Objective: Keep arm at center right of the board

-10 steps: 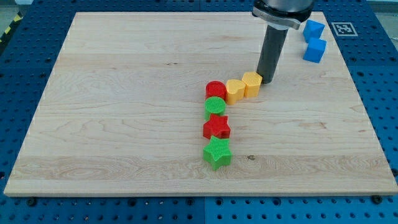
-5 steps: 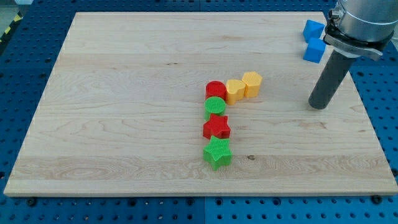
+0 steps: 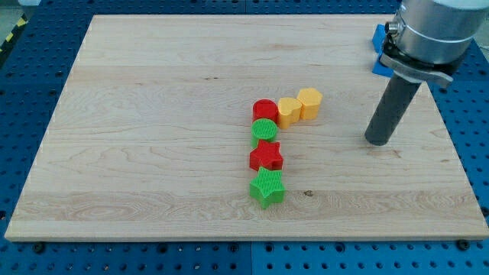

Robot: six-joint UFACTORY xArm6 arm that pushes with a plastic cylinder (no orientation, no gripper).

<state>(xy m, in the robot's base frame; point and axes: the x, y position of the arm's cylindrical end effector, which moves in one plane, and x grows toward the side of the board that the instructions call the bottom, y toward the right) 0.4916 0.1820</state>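
My tip (image 3: 377,142) rests on the wooden board (image 3: 153,92) at the view's centre right, touching no block. To its left a yellow hexagon block (image 3: 309,102) and a yellow heart block (image 3: 288,111) sit side by side. A red round block (image 3: 264,111), a green round block (image 3: 263,131), a red star block (image 3: 266,157) and a green star block (image 3: 267,187) run down in a column near the board's middle. The tip is about ninety pixels to the right of the yellow hexagon.
Blue blocks (image 3: 379,43) sit at the board's top right corner, partly hidden behind the arm's body (image 3: 428,34). The board lies on a blue perforated table (image 3: 474,114).
The tip left the yellow hexagon's right side, swung out to the right over the board, then came back slightly left and down. The blocks have not moved.
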